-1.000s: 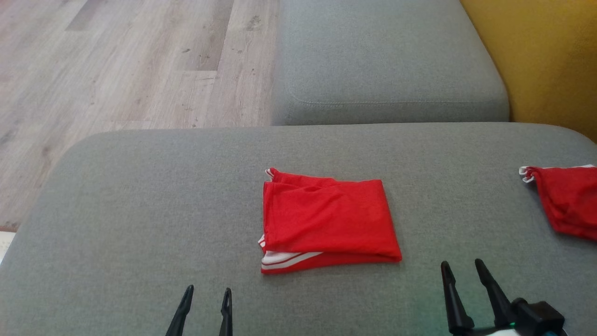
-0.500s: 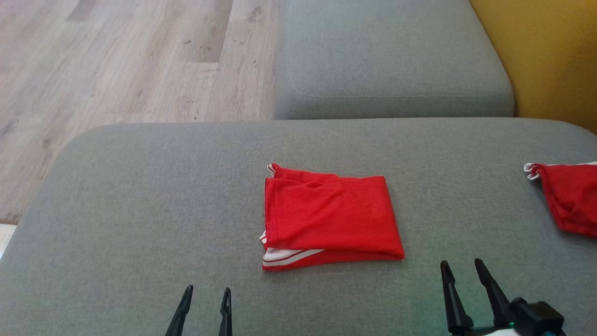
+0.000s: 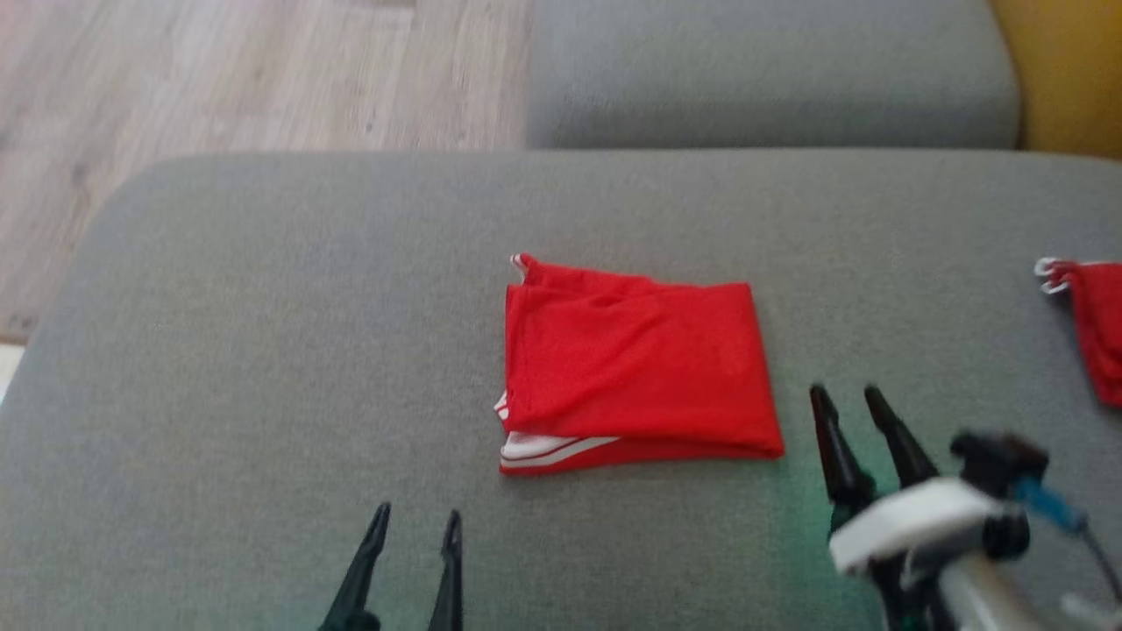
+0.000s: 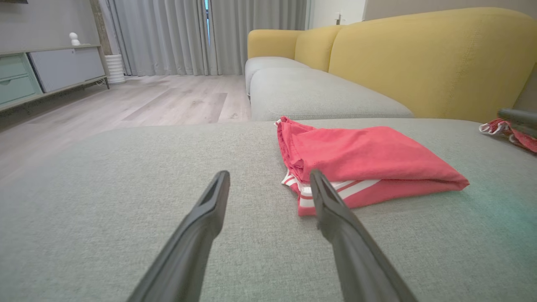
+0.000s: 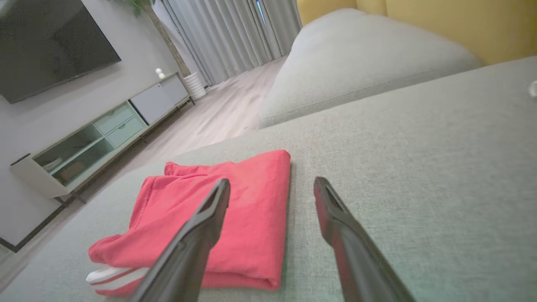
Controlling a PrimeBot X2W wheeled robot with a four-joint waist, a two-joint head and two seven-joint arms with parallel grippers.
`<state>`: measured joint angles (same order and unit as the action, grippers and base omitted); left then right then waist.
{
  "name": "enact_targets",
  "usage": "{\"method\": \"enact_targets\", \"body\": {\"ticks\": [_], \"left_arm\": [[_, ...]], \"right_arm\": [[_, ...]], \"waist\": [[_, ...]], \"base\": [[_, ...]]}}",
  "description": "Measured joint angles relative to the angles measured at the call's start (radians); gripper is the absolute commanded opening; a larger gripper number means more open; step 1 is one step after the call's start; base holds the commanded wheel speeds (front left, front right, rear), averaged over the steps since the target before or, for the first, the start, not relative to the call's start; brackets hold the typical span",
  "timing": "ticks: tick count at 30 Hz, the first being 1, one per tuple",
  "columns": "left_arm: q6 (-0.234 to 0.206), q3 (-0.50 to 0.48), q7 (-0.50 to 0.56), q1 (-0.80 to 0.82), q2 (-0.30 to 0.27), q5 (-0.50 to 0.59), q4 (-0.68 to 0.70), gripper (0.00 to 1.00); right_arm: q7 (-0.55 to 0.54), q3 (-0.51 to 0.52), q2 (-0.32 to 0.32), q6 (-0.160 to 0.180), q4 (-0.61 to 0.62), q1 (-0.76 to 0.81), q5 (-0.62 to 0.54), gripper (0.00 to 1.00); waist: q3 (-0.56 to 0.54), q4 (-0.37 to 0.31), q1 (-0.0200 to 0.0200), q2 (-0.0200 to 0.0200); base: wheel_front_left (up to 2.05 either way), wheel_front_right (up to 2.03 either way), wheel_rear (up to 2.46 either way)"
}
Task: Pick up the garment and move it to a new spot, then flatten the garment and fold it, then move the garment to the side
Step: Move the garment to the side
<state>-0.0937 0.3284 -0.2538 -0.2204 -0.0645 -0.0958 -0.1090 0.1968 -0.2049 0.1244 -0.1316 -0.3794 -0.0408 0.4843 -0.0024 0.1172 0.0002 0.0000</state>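
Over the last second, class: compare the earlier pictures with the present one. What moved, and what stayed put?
The camera tilted down, so the whole picture slid upward. The right pincer advanced along the right edge of the folded red garment, open and holding nothing. The left pincer stayed open near the garment's front left corner; the garment stayed folded on the grey cushion.

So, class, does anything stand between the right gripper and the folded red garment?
Nothing visible does. Bare grey cushion lies between the open right gripper and the folded red garment. Another red garment lies farther right, off that path.
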Motion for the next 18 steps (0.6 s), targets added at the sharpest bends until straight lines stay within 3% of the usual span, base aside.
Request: {"method": "enact_targets", "body": {"ticks": [6,14,17,18], "left_arm": [[-0.009,0.051,0.000,0.092,0.002,-0.021,-0.012,1.00],[-0.031,0.123,0.000,0.181,0.007,-0.059,-0.021,1.00],[-0.040,0.127,0.000,0.202,0.007,-0.071,-0.021,1.00],[-0.043,0.127,0.000,0.204,0.007,-0.073,-0.021,1.00]], "right_arm": [[-0.229,-0.052,0.083,0.000,-0.068,-0.163,0.235,1.00],[-0.504,-0.059,0.145,0.000,-0.146,-0.274,0.514,1.00],[-0.546,-0.078,0.146,0.000,-0.129,-0.282,0.565,0.44],[-0.556,-0.087,0.146,0.000,-0.119,-0.282,0.576,0.35]], "waist": [[0.080,0.023,0.0001,0.0000],[0.167,0.068,0.0001,0.0000],[0.182,0.079,-0.0001,0.0000],[0.186,0.080,0.0000,0.0000]], "base": [[0.00,0.00,0.00],[0.00,0.00,0.00],[0.00,0.00,0.00],[0.00,0.00,0.00]]}}
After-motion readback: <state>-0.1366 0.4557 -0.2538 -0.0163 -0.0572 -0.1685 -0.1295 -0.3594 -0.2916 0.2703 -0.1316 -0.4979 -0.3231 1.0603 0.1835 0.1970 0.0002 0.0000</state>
